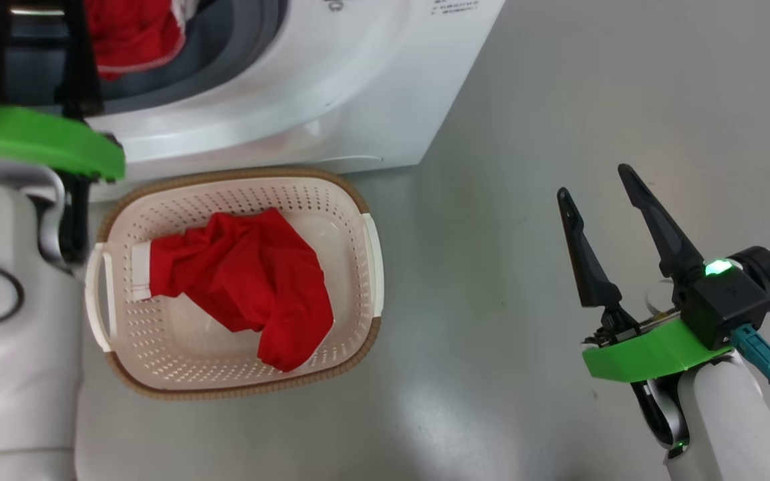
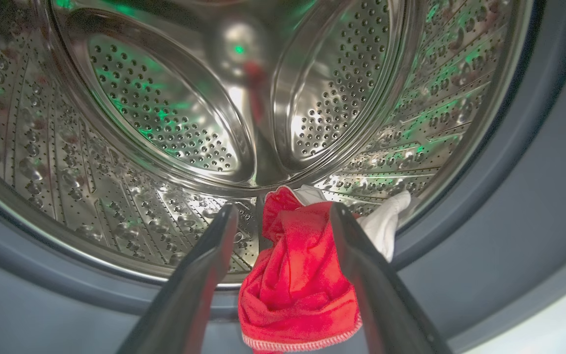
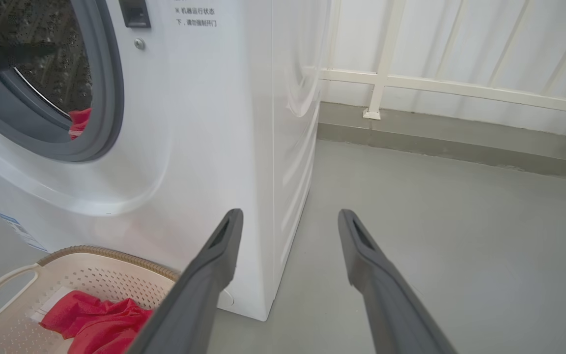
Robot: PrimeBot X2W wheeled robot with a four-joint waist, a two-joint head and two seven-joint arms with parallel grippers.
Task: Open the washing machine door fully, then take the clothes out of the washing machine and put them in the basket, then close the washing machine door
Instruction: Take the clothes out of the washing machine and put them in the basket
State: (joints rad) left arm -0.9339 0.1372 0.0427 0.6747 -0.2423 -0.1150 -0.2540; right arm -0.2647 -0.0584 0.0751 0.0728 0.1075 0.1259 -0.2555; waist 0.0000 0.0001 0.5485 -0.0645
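Crumpled red white-trimmed fabric garment (image 2: 297, 280) draped over grey rubber ring (image 2: 509, 246) at mouth of perforated steel drum (image 2: 165, 113), left gripper (image 2: 284, 209) spread wide astride it, second red garment (image 1: 244, 280) heaped in cream perforated basket (image 1: 178, 364) beside white washing machine (image 1: 305, 80), right gripper (image 3: 290, 214) spread above smooth grey floor (image 3: 460, 236)

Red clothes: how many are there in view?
2. One red fabric garment lies in the cream perforated plastic basket; a second red garment drapes from the steel drum over the grey rubber ring. Others may be hidden.
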